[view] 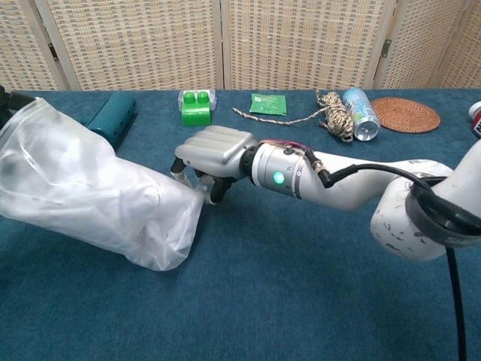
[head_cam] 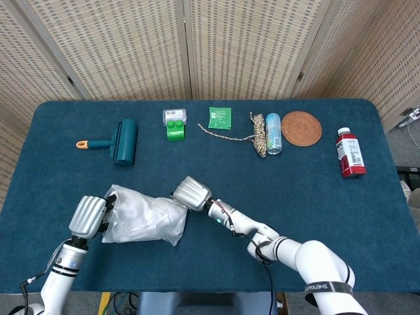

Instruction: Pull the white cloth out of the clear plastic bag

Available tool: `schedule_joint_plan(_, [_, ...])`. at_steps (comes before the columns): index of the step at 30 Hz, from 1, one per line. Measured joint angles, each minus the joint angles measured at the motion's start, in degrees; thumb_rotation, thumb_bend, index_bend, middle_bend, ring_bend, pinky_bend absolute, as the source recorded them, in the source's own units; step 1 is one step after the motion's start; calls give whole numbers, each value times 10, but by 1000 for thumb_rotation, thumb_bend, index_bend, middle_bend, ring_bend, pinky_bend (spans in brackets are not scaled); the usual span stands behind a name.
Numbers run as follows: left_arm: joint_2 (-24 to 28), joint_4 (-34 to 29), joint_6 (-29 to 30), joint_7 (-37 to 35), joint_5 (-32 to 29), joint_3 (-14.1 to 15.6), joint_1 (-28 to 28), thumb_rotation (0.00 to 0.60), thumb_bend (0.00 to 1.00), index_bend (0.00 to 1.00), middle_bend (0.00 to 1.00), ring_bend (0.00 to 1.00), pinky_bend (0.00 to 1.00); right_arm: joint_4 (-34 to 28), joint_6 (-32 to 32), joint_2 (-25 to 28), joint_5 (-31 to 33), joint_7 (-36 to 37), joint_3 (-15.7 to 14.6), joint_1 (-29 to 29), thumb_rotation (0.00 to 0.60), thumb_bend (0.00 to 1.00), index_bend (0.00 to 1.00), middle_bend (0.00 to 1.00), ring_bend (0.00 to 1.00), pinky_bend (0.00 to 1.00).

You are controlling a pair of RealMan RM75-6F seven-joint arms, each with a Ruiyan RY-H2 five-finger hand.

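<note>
The clear plastic bag (head_cam: 143, 220) lies on its side on the blue table (head_cam: 295, 177), bulging with the white cloth (view: 83, 192), which shows only as a pale mass through the film. My left hand (head_cam: 88, 216) grips the bag's left end; in the chest view only a dark bit of the left hand (view: 4, 99) shows at the edge. My right hand (head_cam: 192, 193) sits at the bag's right end, knuckles up. In the chest view the right hand (view: 214, 153) has its fingers (view: 197, 180) curled onto the bag's far right corner, pinching the film.
Along the far side of the table lie a teal lint roller (head_cam: 123, 140), a green block (head_cam: 174, 125), a green packet (head_cam: 220, 117), a coil of rope (head_cam: 258, 134), a can (head_cam: 273, 133), a woven coaster (head_cam: 301, 127) and a red bottle (head_cam: 350, 153).
</note>
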Motion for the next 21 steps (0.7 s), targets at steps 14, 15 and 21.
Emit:
schedule_joint_plan(14, [1, 4, -2, -1, -12, -8, 2, 600, 591, 721, 1000, 876, 960, -87, 21, 71, 22, -66, 0, -44, 600, 473, 599, 1000, 1000, 1000])
schedule_joint_plan(15, [1, 4, -2, 0, -12, -8, 2, 600, 595, 725, 1000, 876, 960, -93, 23, 75, 24, -70, 0, -47, 600, 473, 599, 1000, 1000, 1000])
schedule_joint_plan(21, [-1, 4, -2, 5, -13, -10, 1, 600, 613, 742, 1000, 876, 960, -120, 28, 98, 38, -93, 2, -66, 600, 473, 599, 1000, 1000, 1000])
